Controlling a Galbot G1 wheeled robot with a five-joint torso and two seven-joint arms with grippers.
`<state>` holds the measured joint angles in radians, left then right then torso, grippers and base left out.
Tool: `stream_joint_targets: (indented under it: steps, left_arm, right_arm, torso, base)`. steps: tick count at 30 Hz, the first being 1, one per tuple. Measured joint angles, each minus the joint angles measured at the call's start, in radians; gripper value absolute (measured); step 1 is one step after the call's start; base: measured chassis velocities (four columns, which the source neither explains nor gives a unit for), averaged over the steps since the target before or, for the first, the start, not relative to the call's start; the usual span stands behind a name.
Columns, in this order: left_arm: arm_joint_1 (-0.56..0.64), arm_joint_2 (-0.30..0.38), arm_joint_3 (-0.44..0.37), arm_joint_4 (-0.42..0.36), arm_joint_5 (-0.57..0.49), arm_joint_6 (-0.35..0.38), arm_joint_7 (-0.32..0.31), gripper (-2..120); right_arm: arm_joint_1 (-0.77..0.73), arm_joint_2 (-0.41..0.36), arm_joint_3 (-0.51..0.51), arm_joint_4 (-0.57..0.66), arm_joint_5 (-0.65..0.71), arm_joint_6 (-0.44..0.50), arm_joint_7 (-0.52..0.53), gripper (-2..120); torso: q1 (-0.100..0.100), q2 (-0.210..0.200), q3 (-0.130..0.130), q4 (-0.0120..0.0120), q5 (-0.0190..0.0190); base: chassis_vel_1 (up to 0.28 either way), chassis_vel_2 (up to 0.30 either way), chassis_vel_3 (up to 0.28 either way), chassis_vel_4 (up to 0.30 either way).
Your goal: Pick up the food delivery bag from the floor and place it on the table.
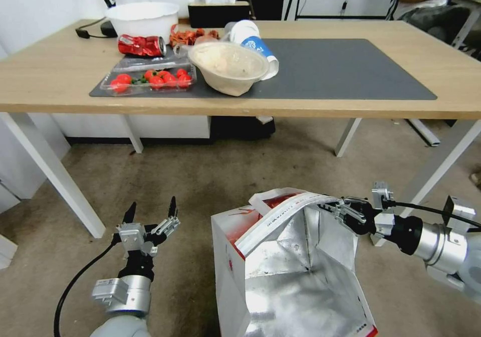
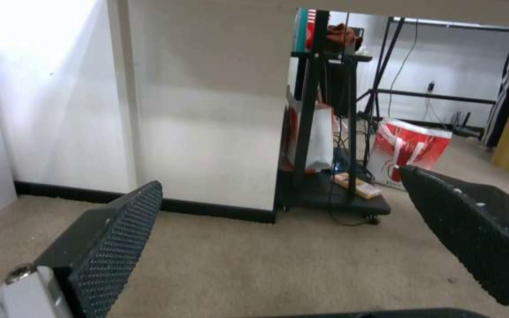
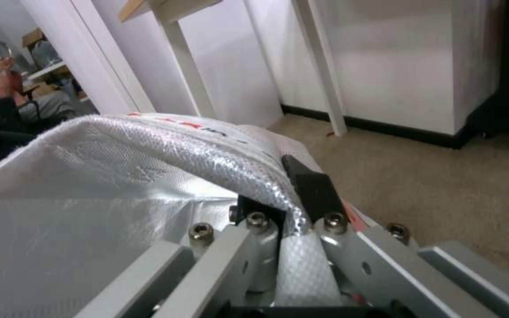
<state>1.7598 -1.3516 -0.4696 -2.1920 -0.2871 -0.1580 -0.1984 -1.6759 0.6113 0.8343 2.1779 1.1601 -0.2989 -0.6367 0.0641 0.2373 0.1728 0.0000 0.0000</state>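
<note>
The food delivery bag [image 1: 280, 277] stands open low in the head view, showing silver foil inside and a red and white outer wall. Its underside is out of frame, so I cannot tell whether it touches the floor [image 1: 210, 176]. My right gripper [image 1: 328, 207] is shut on the bag's foil-lined rim. In the right wrist view the rim [image 3: 207, 150] runs into that gripper [image 3: 293, 194]. My left gripper [image 1: 150, 211] hangs open over the carpet, left of the bag and apart from it [image 2: 281, 179]. The table [image 1: 50, 76] lies ahead with its dark grey mat [image 1: 340, 71].
The mat's left part holds a tomato tray [image 1: 150, 80], a food bowl [image 1: 228, 66], a crushed red can [image 1: 142, 45] and a cup [image 1: 253, 38]; a white bowl [image 1: 143, 18] sits behind. White table legs [image 1: 55, 176] [image 1: 436, 166] flank the carpet. Another red and white bag [image 2: 411, 152] stands by a black rack.
</note>
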Motion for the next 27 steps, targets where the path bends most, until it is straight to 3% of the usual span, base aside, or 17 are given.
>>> stream_joint_targets:
  steps: [27]
  left_arm:
    - [0.0,0.003,0.0,-0.004,0.004,-0.002,0.001,100]
  right_arm:
    - [-0.012,-0.004,0.006,-0.009,-0.006,0.002,-0.011,0]
  torso:
    - [0.032,0.109,0.078,0.0,0.0]
  base:
    - [0.0,0.0,0.0,0.0]
